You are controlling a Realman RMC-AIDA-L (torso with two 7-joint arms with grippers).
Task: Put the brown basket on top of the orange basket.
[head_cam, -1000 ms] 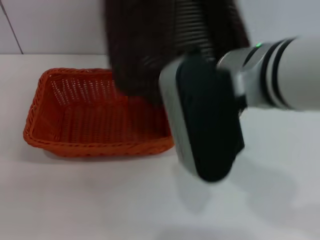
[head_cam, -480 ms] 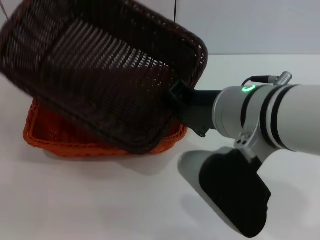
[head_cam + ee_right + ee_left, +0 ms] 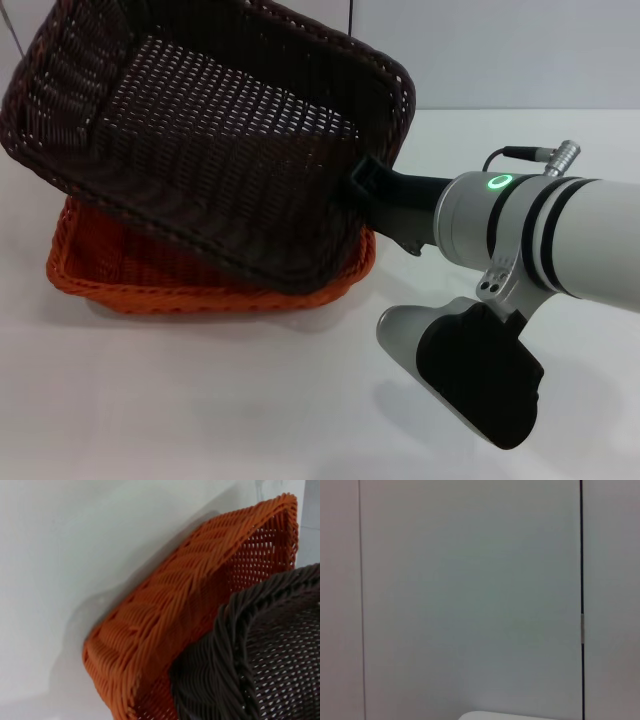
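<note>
Head view — right claw [image 3: 368, 190] clamped on brown basket [image 3: 215, 140], tilted at frame's upper left over orange basket [image 3: 200, 285] — level it, then lower squarely

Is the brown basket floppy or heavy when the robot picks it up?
Probably stiff: the brown basket keeps its box shape though the right hand holds only one rim. Likely light, since its woven walls are full of holes. It tips easily, hanging slanted over the orange basket.
</note>
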